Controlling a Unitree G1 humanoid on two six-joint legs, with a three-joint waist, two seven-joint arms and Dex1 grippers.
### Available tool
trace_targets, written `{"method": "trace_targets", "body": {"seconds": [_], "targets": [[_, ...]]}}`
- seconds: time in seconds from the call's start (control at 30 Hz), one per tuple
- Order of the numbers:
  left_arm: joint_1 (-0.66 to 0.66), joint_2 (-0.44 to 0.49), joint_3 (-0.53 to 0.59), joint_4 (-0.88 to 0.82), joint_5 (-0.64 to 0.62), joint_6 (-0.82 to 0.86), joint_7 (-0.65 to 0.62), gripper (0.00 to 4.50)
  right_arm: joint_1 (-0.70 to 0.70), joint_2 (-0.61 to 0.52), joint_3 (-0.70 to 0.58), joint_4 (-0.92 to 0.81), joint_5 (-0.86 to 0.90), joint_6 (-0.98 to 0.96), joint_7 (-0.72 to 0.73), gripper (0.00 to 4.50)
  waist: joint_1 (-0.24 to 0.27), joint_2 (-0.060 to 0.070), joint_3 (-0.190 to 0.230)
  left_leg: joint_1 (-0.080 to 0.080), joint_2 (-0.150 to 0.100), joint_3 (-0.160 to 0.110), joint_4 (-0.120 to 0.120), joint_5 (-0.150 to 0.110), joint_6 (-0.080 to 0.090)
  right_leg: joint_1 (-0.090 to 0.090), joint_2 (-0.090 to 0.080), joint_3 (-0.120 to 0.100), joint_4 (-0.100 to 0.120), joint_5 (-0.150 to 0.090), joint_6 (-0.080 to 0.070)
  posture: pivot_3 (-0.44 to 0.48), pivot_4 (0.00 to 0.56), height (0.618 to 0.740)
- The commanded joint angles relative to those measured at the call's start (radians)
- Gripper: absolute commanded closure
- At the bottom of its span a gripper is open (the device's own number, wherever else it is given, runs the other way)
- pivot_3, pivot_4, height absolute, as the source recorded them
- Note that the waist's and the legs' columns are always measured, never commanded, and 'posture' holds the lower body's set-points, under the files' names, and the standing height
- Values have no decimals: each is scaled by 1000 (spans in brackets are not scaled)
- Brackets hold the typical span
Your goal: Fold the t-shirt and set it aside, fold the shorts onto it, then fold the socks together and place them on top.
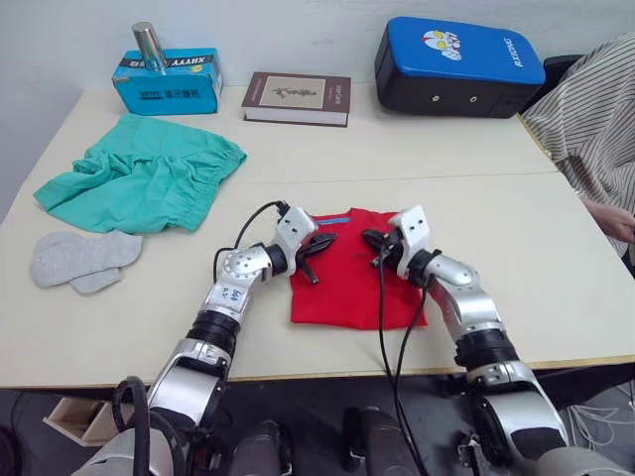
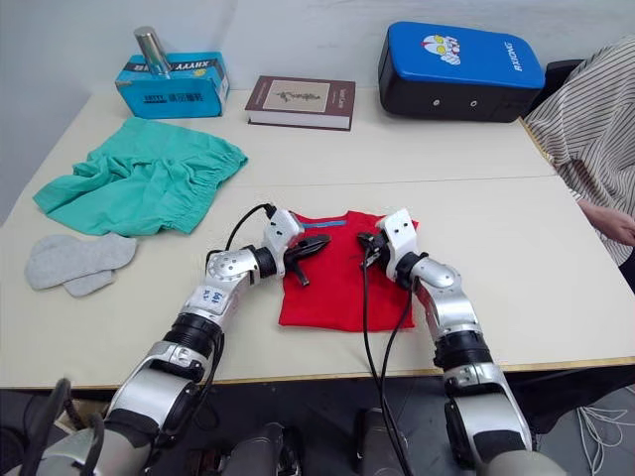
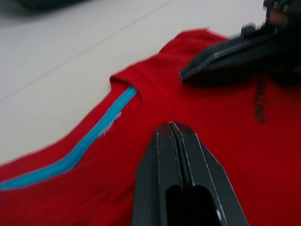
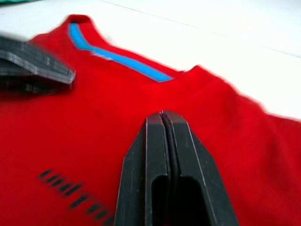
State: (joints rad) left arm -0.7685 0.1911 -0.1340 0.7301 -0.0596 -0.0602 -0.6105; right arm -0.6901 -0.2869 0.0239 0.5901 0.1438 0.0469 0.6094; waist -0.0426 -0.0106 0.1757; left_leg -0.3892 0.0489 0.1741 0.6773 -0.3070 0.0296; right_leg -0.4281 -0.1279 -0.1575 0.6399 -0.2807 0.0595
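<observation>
Two silver metal arms with black ribbed joints and loose black cables, each ending in a white-housed left claw and right claw with black fingers

You are looking at what seems to be an office or lab room set up for testing, not a home. 2 plain pale tables are pushed together against a bare white wall. On them sit a book, a blue box and a blue padded case, while a person in a striped top sits alongside.
</observation>
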Motion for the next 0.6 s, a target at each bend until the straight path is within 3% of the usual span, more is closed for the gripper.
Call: {"method": "trace_targets", "body": {"seconds": [0.03, 0.37, 0.6], "targets": [[-19, 2, 26, 81, 27, 6, 68, 4500, -74, -40, -46, 151, -32, -63, -62, 4471, 1, 0, 0, 0, 0, 0, 0, 0, 0, 0, -1, 0, 0, 0, 0, 0, 150, 740], [28, 27, 30, 90, 54, 28, 129, 4500, -165, -128, -138, 452, -23, -134, -135, 4471, 2, 0, -1, 4, 0, 0, 1, 0, 1, 3, -3, 1, -2, 0, 0, 0, 150, 740], [62, 17, 123, -13, -38, -110, 93, 4500, -146, -192, -278, 386, 119, -65, -6, 4471, 2, 1, 0, 3, 0, 0, 0, 0, 1, 3, -4, 1, -3, 0, 0, 0, 150, 740]]}}
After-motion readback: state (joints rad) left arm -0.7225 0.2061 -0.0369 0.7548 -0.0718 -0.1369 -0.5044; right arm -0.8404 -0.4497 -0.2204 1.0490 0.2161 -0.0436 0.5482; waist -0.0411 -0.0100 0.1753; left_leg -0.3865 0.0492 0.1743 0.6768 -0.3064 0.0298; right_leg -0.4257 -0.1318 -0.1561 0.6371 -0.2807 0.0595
